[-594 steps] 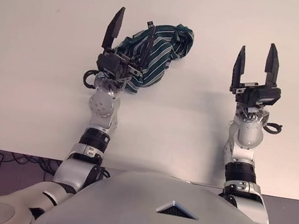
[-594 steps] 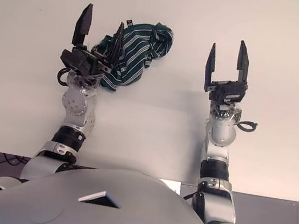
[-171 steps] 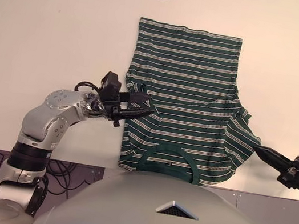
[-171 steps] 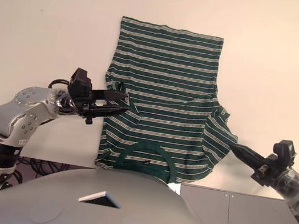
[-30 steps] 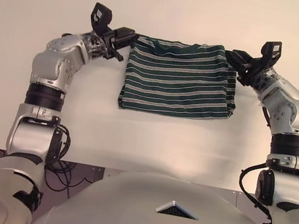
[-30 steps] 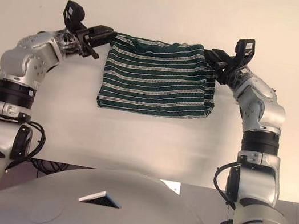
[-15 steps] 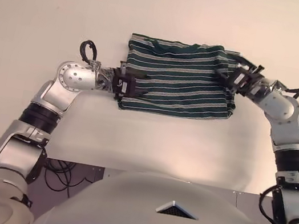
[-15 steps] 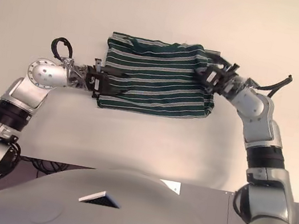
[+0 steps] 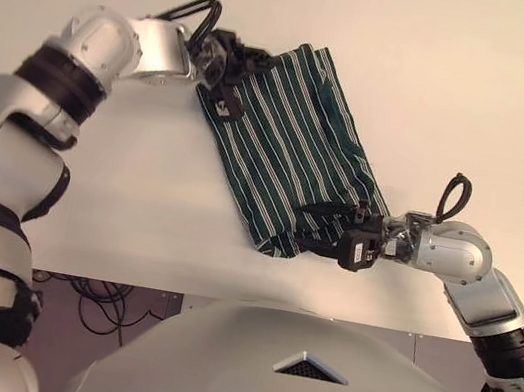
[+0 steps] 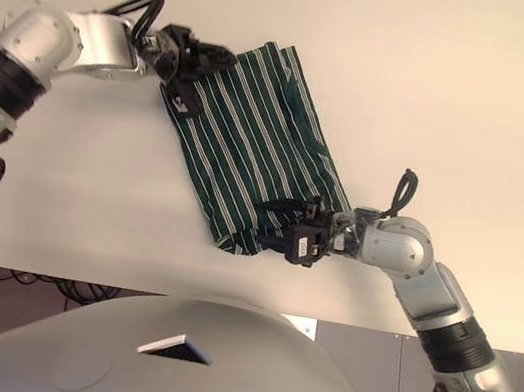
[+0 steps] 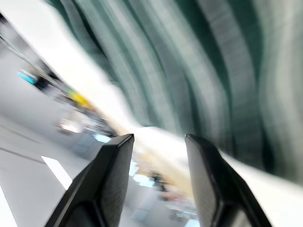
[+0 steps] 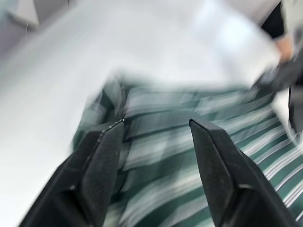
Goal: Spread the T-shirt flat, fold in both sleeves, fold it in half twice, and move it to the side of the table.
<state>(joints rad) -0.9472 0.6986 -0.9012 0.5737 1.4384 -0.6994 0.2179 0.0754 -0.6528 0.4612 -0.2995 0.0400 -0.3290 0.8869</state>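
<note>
Both partly open, left pincer (image 9: pixel 236 80) and right pincer (image 9: pixel 315 226) bracket the slanted T-shirt (image 9: pixel 291 145).

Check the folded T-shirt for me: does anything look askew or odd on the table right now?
Yes. The T-shirt lies diagonally on the table, not square to its edge. One end is far out by the left gripper; the other is slightly rumpled at the right gripper, near the front edge.

folded green striped t-shirt (image 9: pixel 287 140), lying diagonally
</note>
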